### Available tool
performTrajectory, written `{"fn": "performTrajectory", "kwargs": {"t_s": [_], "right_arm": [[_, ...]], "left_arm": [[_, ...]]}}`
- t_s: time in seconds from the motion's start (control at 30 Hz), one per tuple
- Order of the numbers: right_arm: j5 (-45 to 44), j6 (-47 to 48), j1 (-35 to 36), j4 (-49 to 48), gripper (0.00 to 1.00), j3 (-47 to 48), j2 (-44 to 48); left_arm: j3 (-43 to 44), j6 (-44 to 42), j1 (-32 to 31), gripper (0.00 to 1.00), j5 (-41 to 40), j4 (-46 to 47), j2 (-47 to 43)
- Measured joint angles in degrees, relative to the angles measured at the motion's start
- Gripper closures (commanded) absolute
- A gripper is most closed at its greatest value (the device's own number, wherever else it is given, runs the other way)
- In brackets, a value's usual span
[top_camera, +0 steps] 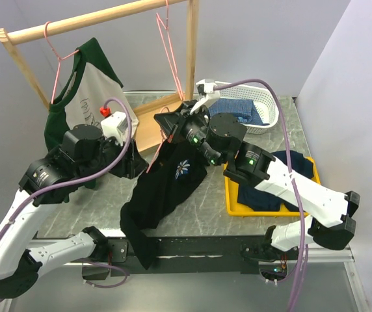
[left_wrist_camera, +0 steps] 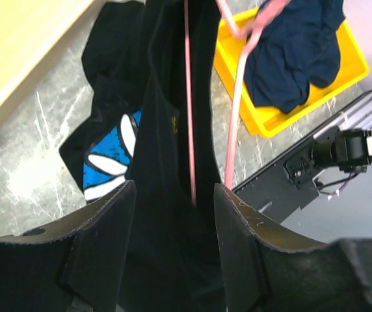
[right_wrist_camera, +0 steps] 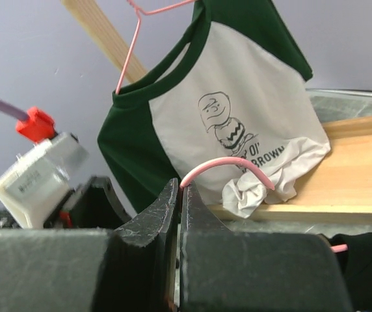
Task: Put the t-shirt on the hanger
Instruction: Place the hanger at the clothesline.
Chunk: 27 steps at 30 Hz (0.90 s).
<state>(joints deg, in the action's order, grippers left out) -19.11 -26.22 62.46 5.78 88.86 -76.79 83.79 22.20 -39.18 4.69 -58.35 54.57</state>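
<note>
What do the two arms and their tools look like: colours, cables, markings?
Both the left arm and right arm have white link shells with black rounded joint housings. A lilac cable loops along each. Small green lights glow on the right arm's joints. The left tool and right tool have black wedge-shaped fingers. A white box with a red plug sits at the left wrist.

The grey cloth shirt with dark green sleeves (right_wrist_camera: 238, 97) says "BROWN", at 4 o'clock from its cartoon face.
</note>
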Motion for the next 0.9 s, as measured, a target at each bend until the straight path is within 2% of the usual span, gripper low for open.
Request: {"fn": "performTrajectory", "kwargs": {"t_s": [0.07,0.3,0.37,0.87,0.9], "right_arm": [[-0.52,0.35,0.04,0.33,1.00,1.01,-0.66],[-2.12,1.22,0.13,2.12,1.00,3.21,-2.25],[-2.47,1.51,0.20,2.40,1.00,3.50,-2.56],[-6.10,1.73,1.01,3.87,1.00,6.32,-4.98],[-6.29,1.75,1.05,4.22,1.00,6.75,-5.22]], "left_arm": [[-0.83,0.00,0.00,0.42,0.61,-0.13,-0.39],[-2.47,-0.07,0.00,0.28,1.99,-0.31,-1.81],[-2.47,0.02,0.00,0.27,1.73,-0.35,-2.47],[-4.04,0.15,-0.07,0.41,4.02,-0.33,-4.50],[-4.55,0.13,-0.22,0.46,3.50,-0.48,-4.50]]}}
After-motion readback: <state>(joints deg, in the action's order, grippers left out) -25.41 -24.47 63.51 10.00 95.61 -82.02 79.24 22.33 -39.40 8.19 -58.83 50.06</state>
